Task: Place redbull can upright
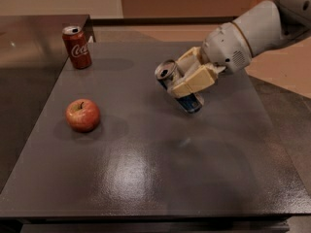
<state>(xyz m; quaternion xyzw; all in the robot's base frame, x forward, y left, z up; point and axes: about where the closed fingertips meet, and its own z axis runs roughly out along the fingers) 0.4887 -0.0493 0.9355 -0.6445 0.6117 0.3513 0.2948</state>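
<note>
Right of the apple, the gripper pinches the redbull can; its long axis is tilted, top leaning toward the apple.

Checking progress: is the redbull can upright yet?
Tipped: the redbull can slants in the gripper over the table, silver top up-left, blue base lower right.

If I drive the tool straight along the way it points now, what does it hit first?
The tool, shut on the tilted redbull can, points down and left. It would probably meet the bare table first, right of the apple, though depth is unclear.
</note>
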